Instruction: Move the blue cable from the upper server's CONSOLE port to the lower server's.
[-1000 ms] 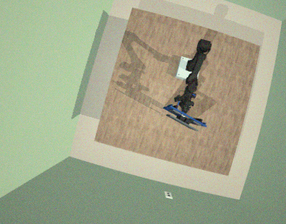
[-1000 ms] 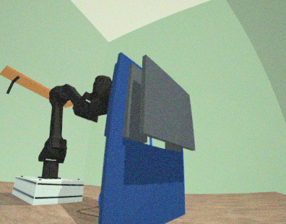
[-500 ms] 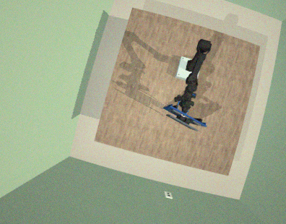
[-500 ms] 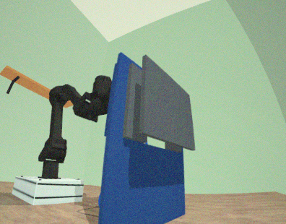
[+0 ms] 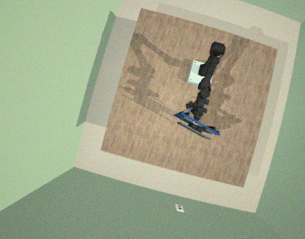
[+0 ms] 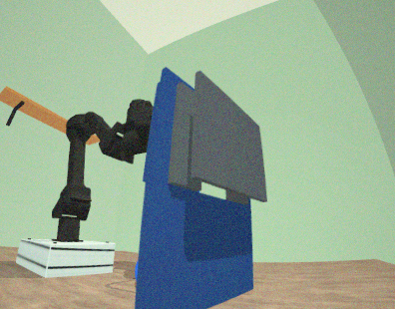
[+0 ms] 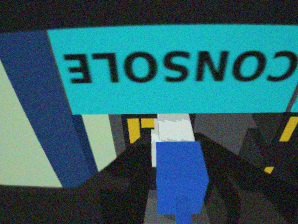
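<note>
At six o'clock from the cyan rectangular CONSOLE label point(image 7: 172, 100), holds the blue boxy plug point(image 7: 181, 177) lengthwise twelve-to-six in the black parallel-jaw gripper point(image 5: 196, 112) point(image 6: 141, 136) point(image 7: 172, 140).

The arm point(image 5: 204, 82) point(image 6: 77, 164) is black throughout, on a pale white base point(image 5: 195, 80) point(image 6: 32, 259) banded with thin dark lines. The bench point(image 5: 167, 154) point(image 6: 311, 289) shows brown, streaked wood grain. Deep blue covers the upright frame point(image 5: 213, 131) point(image 6: 162, 249), with dark grey panels point(image 6: 226, 145) at its one o'clock. Seen from the wrist, a cyan label point(image 7: 175, 37) at twelve o'clock bears black lettering; below it the plug point(image 7: 180, 177) is bright blue with a whitish front, and yellow marks point(image 7: 134, 131) lie at its eleven o'clock. The walls point(image 5: 40, 77) point(image 6: 321, 150) are pale green, the slanting board point(image 6: 44, 113) orange.
</note>
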You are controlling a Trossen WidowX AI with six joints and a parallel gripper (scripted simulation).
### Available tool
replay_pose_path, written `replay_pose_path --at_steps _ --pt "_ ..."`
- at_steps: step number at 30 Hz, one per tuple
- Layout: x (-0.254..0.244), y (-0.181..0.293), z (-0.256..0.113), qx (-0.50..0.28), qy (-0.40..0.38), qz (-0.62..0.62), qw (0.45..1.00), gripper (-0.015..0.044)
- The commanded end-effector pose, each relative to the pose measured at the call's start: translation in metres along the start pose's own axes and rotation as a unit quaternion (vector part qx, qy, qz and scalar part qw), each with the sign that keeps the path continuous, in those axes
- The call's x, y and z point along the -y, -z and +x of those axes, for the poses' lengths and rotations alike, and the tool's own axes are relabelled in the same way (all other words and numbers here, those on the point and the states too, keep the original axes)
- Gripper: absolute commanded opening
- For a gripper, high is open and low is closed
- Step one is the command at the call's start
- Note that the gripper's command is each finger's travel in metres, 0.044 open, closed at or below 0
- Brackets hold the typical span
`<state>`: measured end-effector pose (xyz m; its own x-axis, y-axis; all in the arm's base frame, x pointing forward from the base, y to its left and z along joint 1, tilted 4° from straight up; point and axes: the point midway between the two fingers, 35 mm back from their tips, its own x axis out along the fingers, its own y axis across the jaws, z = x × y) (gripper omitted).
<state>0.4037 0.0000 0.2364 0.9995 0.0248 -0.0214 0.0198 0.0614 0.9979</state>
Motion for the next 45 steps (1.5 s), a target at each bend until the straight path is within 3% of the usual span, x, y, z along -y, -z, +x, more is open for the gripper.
replay_pose_path --at_steps 1,45 --pt "0.001 0.0 0.0 0.0 0.002 0.0 1.0 0.0" --pt "0.001 0.007 -0.021 -0.001 -0.001 0.0 1.0 0.0"
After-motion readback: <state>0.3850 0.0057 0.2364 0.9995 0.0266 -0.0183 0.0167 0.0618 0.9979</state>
